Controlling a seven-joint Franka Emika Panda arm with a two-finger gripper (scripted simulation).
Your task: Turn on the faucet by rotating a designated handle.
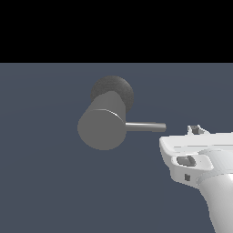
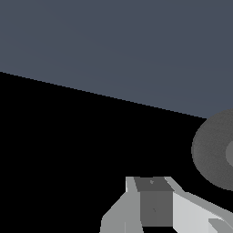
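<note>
Step in hand, as judged: approach to the handle (image 1: 145,126); no contact made yet. In the exterior view the faucet (image 1: 102,127) sits mid-frame, thick grey cylinder with its flat round end toward the camera, darker rounded base behind it, and the thin rod projecting from the cylinder's side toward the exterior view's right. The gripper (image 1: 195,129) lies just beyond the free tip of the rod on that side, near but apart from it. Only a small dark tip of the fingers shows above the white hand body, so how far they are parted cannot be told; they appear to hold nothing. The wrist view shows a finger pad (image 2: 154,202) close to the lens and the faucet's dark rounded part (image 2: 214,150) at the frame edge; the rod itself is not visible there. To do the step well, the arm should probably bring the fingers against the rod near its free end, where leverage is greatest, then push across the rod's axis so it swings about the cylinder. Risk: a contact too close to the tip may slip off; pushing along the rod would turn nothing.
</note>
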